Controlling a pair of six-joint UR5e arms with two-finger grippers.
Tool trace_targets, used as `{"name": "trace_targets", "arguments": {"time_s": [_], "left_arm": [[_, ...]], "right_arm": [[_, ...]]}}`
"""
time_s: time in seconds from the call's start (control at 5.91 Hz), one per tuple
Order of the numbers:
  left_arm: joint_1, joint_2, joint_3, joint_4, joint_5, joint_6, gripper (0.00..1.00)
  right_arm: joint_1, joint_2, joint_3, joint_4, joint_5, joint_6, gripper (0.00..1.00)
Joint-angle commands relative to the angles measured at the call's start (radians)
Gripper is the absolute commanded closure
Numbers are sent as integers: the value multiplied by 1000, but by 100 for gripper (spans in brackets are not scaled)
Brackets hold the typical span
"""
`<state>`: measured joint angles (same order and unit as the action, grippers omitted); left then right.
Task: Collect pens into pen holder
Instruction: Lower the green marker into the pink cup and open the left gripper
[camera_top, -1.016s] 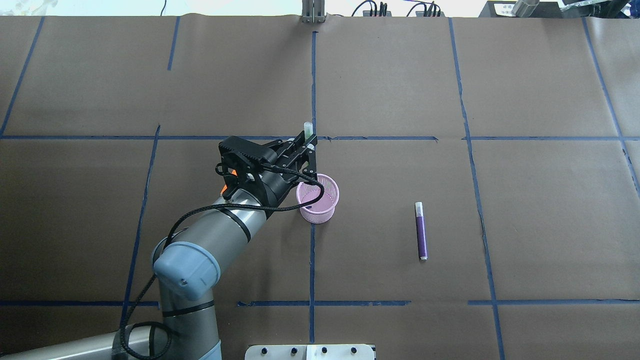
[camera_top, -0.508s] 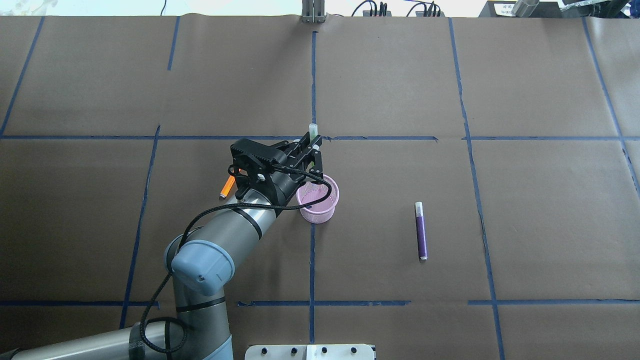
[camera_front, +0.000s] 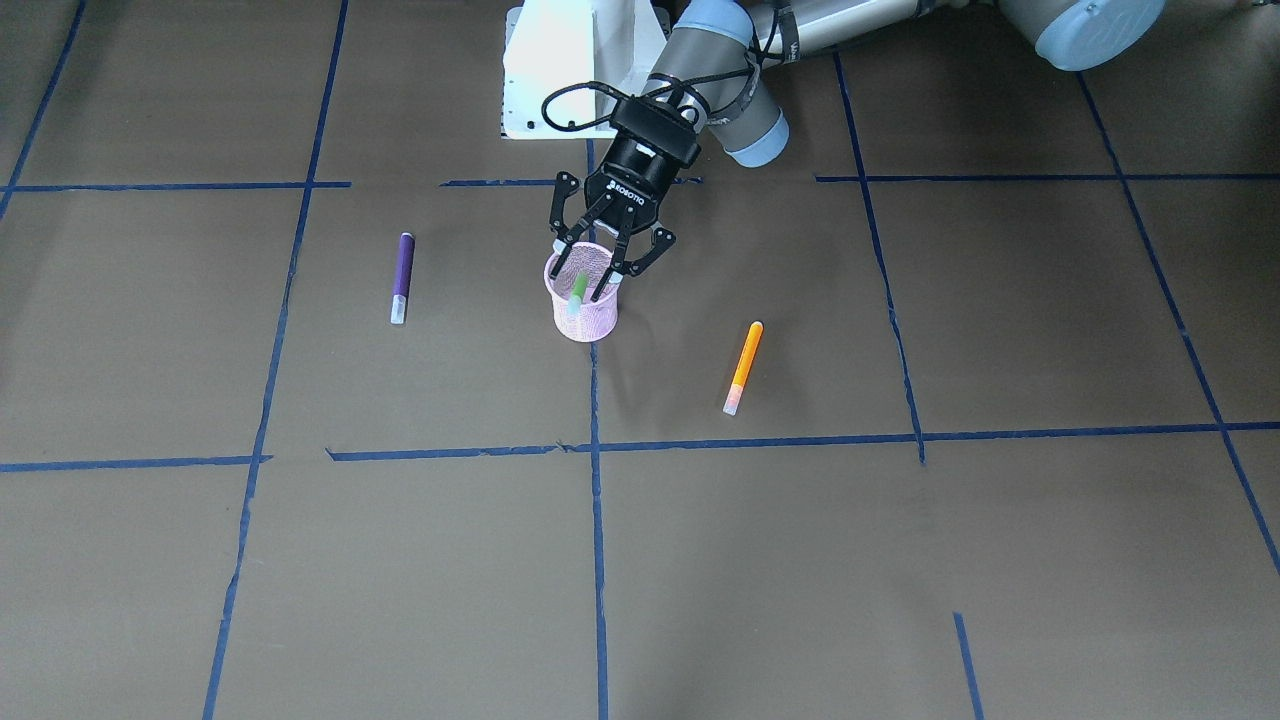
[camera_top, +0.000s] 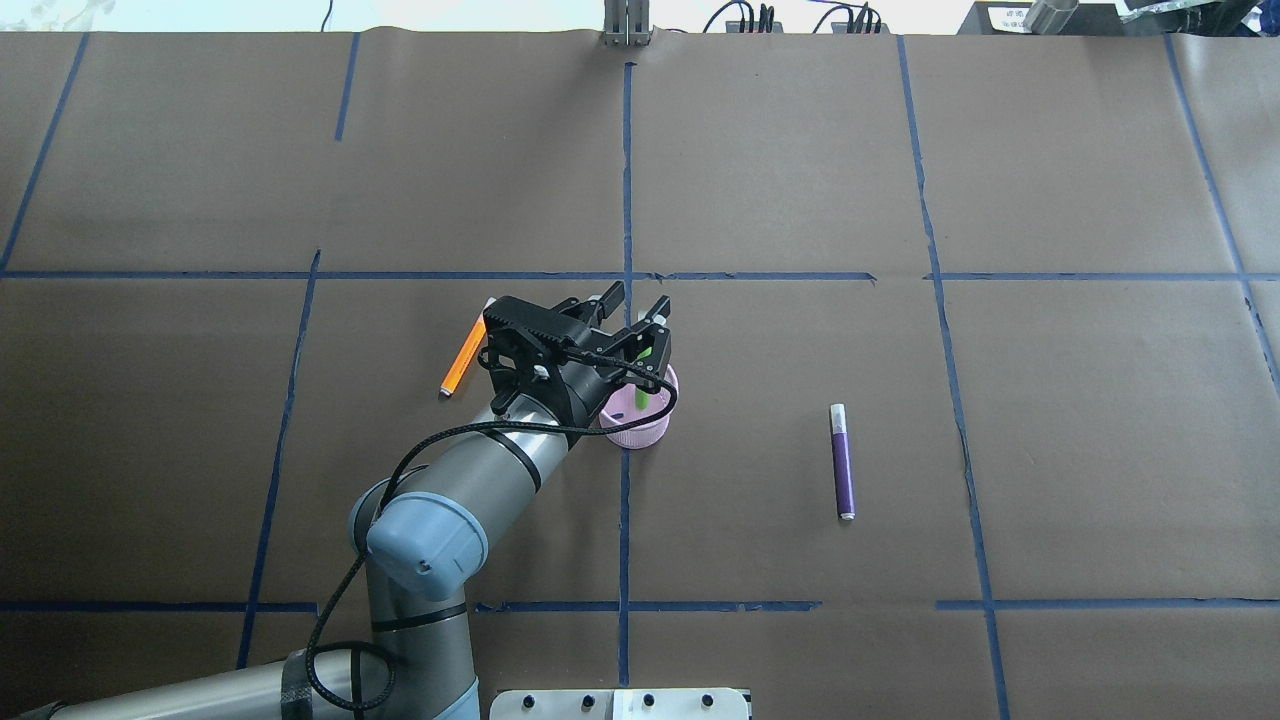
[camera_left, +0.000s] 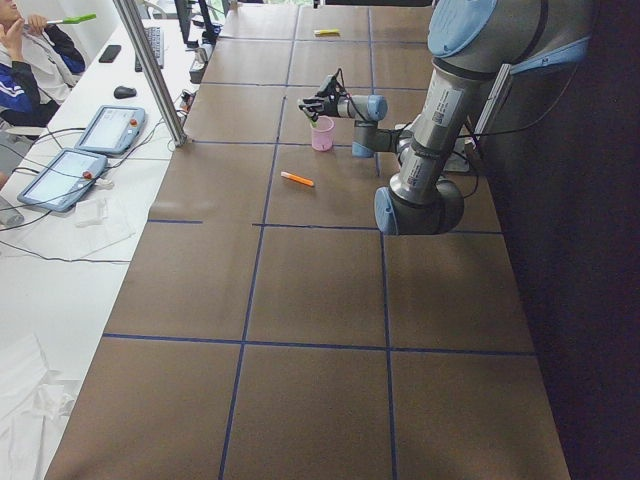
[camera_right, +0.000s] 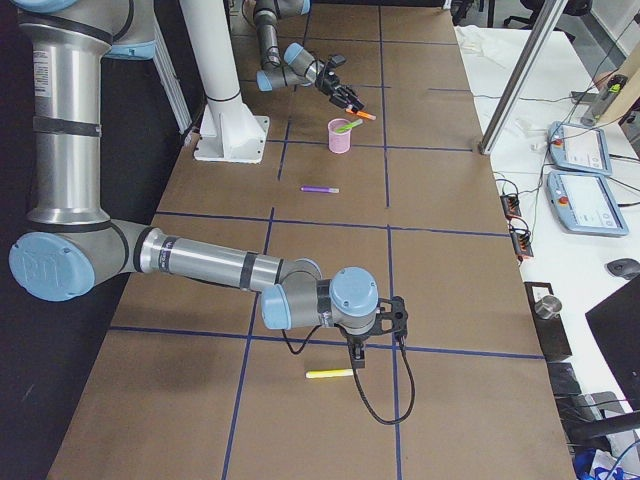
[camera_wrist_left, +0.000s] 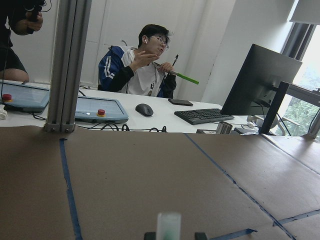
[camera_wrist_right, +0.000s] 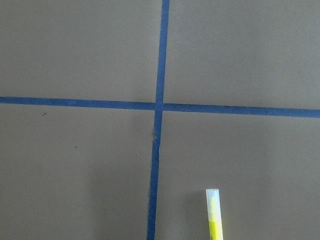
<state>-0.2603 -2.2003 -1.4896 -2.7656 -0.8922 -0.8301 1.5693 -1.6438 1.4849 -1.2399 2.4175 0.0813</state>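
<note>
The pink mesh pen holder (camera_front: 583, 312) stands near the table's middle, also in the overhead view (camera_top: 643, 428). The green pen (camera_front: 578, 290) stands tilted inside it, pale cap up, free of the fingers. My left gripper (camera_front: 592, 268) hangs open just above the holder's rim (camera_top: 638, 318). The orange pen (camera_front: 743, 367) lies on the table beside the holder (camera_top: 463, 358). The purple pen (camera_front: 401, 277) lies on the holder's other side (camera_top: 842, 462). My right gripper (camera_right: 375, 322) shows only in the exterior right view; I cannot tell its state.
A yellow pen (camera_wrist_right: 214, 219) lies on the paper under my right wrist, also in the exterior right view (camera_right: 330, 373). Blue tape lines cross the brown table cover. A white robot base (camera_front: 575, 70) stands behind the holder.
My left gripper moved right over the holder with the green pen, then opened. The green pen dropped from the fingers into the holder.
</note>
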Motion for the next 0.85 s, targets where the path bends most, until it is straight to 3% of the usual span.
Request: {"name": "trace_targets", "arguments": {"time_s": [0.0, 0.17, 0.34, 0.51, 0.68], "left_arm": [[1, 7, -12, 7, 2, 12, 0], [3, 14, -38, 11, -4, 15, 0], [-8, 30, -135, 67, -61, 16, 0], [-61, 34, -293, 256, -123, 14, 0], [-126, 36, -340, 344, -211, -33, 0]], "right_arm": [[0, -1, 0, 0, 0, -2, 0], [0, 1, 0, 0, -1, -2, 0], [0, 1, 0, -1, -1, -3, 0], [0, -1, -17, -1, -1, -5, 0], [-3, -1, -28, 2, -3, -6, 0]]}}
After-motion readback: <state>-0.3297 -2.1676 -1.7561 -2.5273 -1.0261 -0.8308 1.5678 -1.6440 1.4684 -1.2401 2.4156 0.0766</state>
